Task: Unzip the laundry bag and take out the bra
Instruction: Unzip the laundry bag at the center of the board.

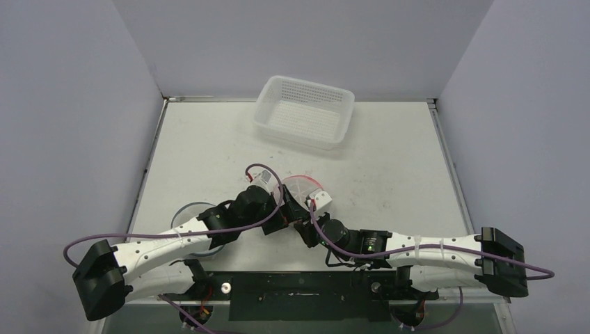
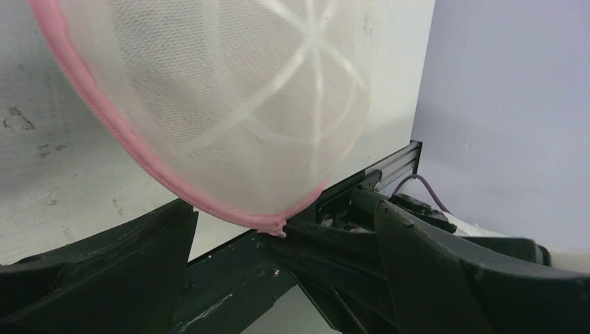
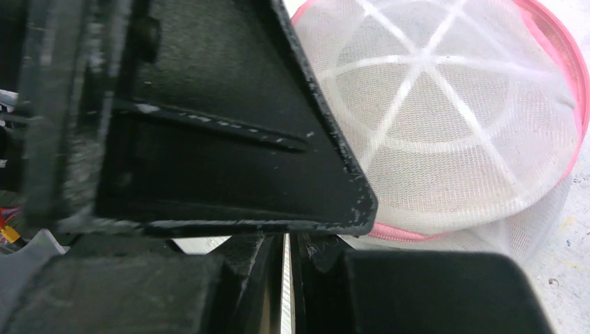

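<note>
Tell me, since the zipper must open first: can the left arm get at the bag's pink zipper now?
Probably yes: the open left end effector straddles the pink zipper of the laundry bag, nothing between them, though the right end effector crowds close beside it.

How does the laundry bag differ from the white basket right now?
The laundry bag is a round, soft mesh dome with pink trim; the basket is rectangular perforated plastic. The laundry bag lies at the near side with something pale inside; the basket sits far back and looks empty. Both are white and see-through.
</note>
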{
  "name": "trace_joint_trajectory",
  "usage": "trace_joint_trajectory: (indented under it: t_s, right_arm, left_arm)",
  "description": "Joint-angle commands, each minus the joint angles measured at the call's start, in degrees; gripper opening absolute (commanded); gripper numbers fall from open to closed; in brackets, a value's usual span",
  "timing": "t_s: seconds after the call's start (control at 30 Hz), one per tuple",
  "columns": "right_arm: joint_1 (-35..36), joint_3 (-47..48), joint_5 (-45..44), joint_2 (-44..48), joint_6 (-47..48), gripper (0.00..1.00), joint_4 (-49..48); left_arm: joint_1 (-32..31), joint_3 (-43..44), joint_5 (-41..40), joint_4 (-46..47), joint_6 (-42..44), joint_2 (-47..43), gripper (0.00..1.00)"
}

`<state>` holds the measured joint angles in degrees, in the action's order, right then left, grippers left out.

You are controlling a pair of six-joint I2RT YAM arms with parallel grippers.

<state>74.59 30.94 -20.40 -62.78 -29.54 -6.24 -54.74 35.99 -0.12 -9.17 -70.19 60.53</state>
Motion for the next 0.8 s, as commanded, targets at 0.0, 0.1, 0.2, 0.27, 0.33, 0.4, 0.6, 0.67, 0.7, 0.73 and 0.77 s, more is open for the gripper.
trace_joint_trajectory:
  t_s: [0.0, 0.1, 0.2, 0.27, 0.33, 0.4, 0.6, 0.67, 0.7, 0.73, 0.77]
  right_arm:
    - [-0.4, 2.7, 0.2, 0.5, 0.4, 0.05, -3.8]
    - [-0.4, 1.6, 0.0, 1.5, 0.0, 0.05, -4.1]
    - [-0.4, 1.2, 0.0, 2.0, -0.2, 0.05, -3.9]
    - [-0.4, 1.0, 0.0, 2.2, -0.3, 0.05, -3.7]
    - [-0.3, 1.0, 0.0, 2.5, -0.3, 0.05, -3.3]
    - [-0.2, 1.2, -0.2, 3.0, -0.3, 0.05, -2.5]
    - [-0.1, 1.2, -1.0, 5.2, -0.2, 0.05, 0.0]
    - [-0.1, 0.9, -1.4, 6.0, -0.3, 0.05, 1.0]
    - [-0.1, 0.6, -1.5, 6.6, -0.4, 0.05, 1.3]
    - [-0.1, 0.4, -1.8, 7.1, -0.5, 0.05, 1.8]
    - [-0.1, 0.1, -2.1, 7.5, -0.6, 0.05, 2.2]
  left_arm:
    - [-0.8, -0.3, -3.5, 3.6, -5.1, 0.1, 1.0]
    - [-0.7, -3.4, -5.8, 5.3, -8.5, -1.5, 0.95]
    - [-0.7, -4.4, -8.5, 6.1, -10.0, -2.2, 0.84]
    - [-0.6, -4.2, -9.9, 6.1, -10.2, -1.6, 0.71]
    - [-0.3, -3.9, -10.3, 6.4, -10.4, -0.7, 0.62]
    - [0.0, -3.4, -10.5, 6.3, -10.4, 0.1, 0.57]
    - [2.1, -2.8, -10.5, 6.1, -9.8, 0.1, 0.29]
    - [3.3, -2.6, -9.8, 6.1, -9.0, 0.0, 0.21]
    - [3.9, -2.6, -9.3, 6.1, -8.8, -0.1, 0.17]
    - [4.4, -2.4, -8.9, 6.1, -8.2, 0.0, 0.13]
    - [4.9, -2.3, -8.4, 6.2, -7.7, 0.1, 0.1]
